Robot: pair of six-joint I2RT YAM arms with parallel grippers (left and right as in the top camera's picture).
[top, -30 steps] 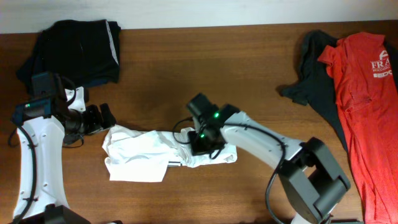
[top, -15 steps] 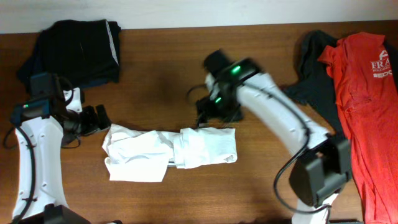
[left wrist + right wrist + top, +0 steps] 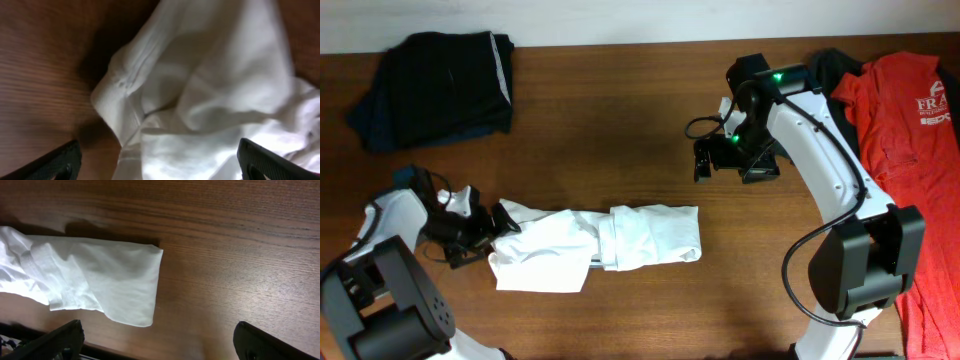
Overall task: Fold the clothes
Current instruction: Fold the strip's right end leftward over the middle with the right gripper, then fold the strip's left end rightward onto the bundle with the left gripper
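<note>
The white T-shirt point(image 3: 610, 243) lies on the table as a long, flattened band, its right part folded over the middle. My left gripper point(image 3: 492, 232) is open at the shirt's crumpled left end; in the left wrist view white cloth point(image 3: 200, 90) fills the space between the spread fingertips point(image 3: 62, 161), with my left gripper point(image 3: 160, 167) low over it. My right gripper point(image 3: 732, 165) hangs open above bare wood, up and to the right of the shirt. From that wrist the shirt's right end point(image 3: 110, 282) lies ahead of my right gripper point(image 3: 160, 347), apart from it.
A black and navy pile of clothes point(image 3: 440, 80) lies at the back left. A red T-shirt with white lettering point(image 3: 910, 150) lies over a dark grey one point(image 3: 820, 110) at the right edge. The wooden table point(image 3: 620, 120) is brown.
The right gripper opened, let go of the white shirt's folded right part and rose away to the back right. The left gripper came down to the shirt's left end.
</note>
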